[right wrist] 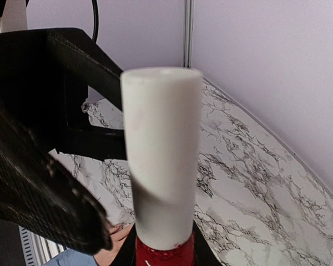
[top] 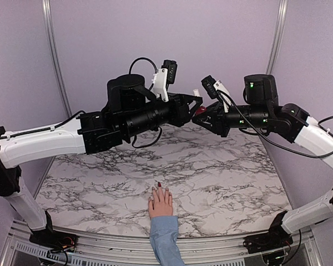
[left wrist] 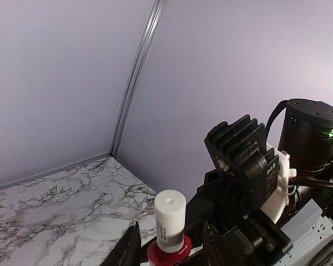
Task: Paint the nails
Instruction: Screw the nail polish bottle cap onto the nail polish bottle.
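A pale pink hand (top: 161, 204) with a light blue sleeve (top: 165, 239) lies flat at the table's near edge. The nails (top: 159, 185) are tiny; the middle one looks dark red, the others I cannot tell. High above the table's far side, my right gripper (top: 202, 115) is shut on a dark red polish bottle (top: 200, 110) with a white cap (top: 196, 92); it fills the right wrist view (right wrist: 162, 166). My left gripper (top: 194, 103) is open, its fingers either side of the cap (left wrist: 170, 219) without touching it. The hand is partly visible under the bottle (right wrist: 117, 234).
A marble-patterned table top (top: 222, 166) lies inside lilac walls with a metal corner post (top: 54, 50). Both arms meet nose to nose in mid-air over the table's back. The right arm's wrist camera block (left wrist: 241, 155) sits just beyond the bottle.
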### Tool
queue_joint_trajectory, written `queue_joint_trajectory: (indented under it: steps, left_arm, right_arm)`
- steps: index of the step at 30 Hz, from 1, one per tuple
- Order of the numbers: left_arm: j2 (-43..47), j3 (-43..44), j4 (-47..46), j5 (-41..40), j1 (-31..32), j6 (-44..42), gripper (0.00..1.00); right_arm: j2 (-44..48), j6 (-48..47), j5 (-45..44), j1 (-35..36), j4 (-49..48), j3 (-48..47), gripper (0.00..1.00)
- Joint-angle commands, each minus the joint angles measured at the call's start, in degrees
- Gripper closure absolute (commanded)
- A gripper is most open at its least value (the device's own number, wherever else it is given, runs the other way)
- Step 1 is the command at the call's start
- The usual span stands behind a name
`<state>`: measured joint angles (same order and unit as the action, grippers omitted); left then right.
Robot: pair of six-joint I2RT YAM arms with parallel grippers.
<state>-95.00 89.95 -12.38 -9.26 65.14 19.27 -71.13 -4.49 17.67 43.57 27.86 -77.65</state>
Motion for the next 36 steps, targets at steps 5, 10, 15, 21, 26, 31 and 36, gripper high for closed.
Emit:
queue_joint_trajectory:
  steps: [5,10,15,21,26,31,36]
  left_arm:
    - [-1.4,4.3,3.4,-2.6,0.3,1.1,0.65]
    - [-2.1,4.8,3.5,-2.3,0.4,1.5,0.69]
    - [-2.9,5.2,3.6,-1.5,0.4,1.9,0.73]
    - [-2.0,3.7,3.2,-0.6,0.4,2.4,0.92]
    - [-0.4,0.9,2.4,1.1,0.4,2.7,1.0]
    - [1.7,-2.5,1.2,4.9,0.4,2.6,1.0]
    - [3.2,-5.3,0.5,11.5,0.2,1.1,1.0]
  right_arm:
    - [0.0,0.1,-0.1,0.3,-1.1,-0.1,1.0]
    - [-0.1,-0.2,0.2,0.3,-1.0,-0.2,1.0]
    - [-0.4,-0.4,0.9,0.3,-0.9,-0.4,1.0]
    - [-0.4,-0.7,1.4,0.3,-1.0,-0.7,1.0]
    - [-0.5,-1.8,3.5,0.3,-1.9,-2.1,1.0]
    - [-1.2,-1.9,8.2,0.3,-2.8,-5.7,1.0]
    - [-1.0,-2.0,14.1,0.2,-4.5,-7.6,1.0]
